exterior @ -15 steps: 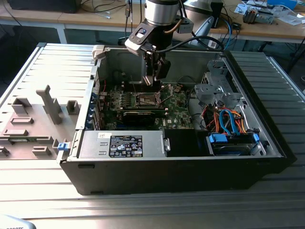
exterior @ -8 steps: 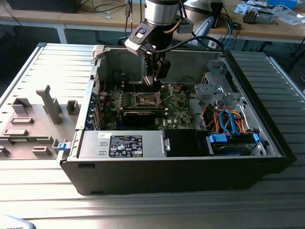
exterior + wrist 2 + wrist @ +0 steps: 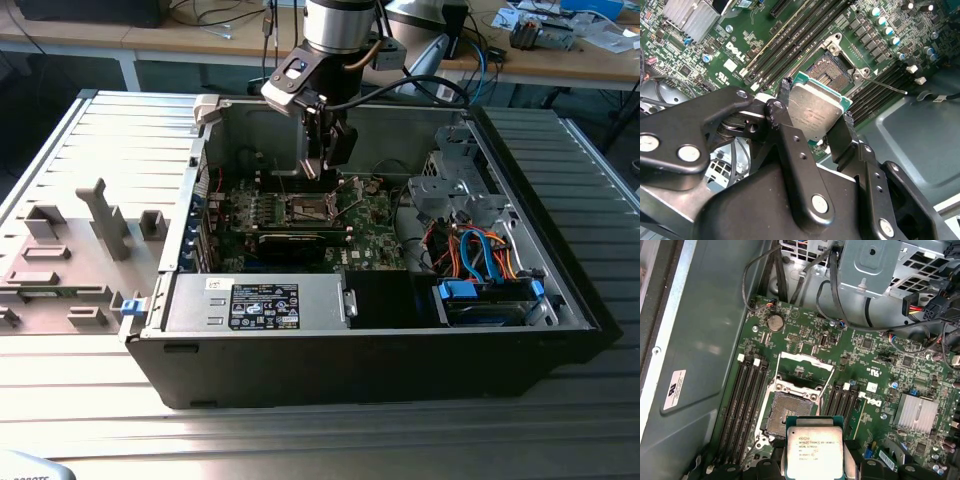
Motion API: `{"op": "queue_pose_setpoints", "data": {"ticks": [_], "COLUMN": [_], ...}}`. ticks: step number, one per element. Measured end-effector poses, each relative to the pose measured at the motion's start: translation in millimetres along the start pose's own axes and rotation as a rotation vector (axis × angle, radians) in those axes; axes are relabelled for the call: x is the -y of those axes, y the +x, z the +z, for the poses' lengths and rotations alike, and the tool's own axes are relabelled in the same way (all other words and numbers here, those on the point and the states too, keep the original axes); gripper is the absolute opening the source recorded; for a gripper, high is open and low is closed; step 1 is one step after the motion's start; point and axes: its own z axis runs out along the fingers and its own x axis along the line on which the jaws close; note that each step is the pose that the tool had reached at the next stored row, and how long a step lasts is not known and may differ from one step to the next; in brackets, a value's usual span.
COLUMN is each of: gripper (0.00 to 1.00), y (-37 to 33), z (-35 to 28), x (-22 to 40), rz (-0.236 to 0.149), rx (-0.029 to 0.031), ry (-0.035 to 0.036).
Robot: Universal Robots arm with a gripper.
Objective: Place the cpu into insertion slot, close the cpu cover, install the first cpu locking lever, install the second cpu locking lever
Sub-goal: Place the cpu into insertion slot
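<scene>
Clamping the cpu [image 3: 815,112] by two opposite edges, the claw [image 3: 816,102] hangs over the motherboard [image 3: 860,355], near the open socket [image 3: 790,415], inside the case [image 3: 380,370]. The cpu faces grey side up, not yet seated. The cover [image 3: 805,359] stands flipped open beside the socket. In the exterior view, coloured cables [image 3: 480,255] lie at the socket's three o'clock, and the case rests on the table [image 3: 300,440].

The arm [image 3: 338,25] points down, its gripper [image 3: 816,104] clamped on the cpu [image 3: 813,450].
</scene>
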Motion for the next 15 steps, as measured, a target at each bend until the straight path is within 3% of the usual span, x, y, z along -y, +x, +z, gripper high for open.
{"op": "queue_pose_setpoints", "data": {"ticks": [15], "gripper": [0.55], "y": [0.0], "z": [0.0], "x": [0.0], "rz": [0.01], "rx": [-0.0004], "ry": [0.0003]}}
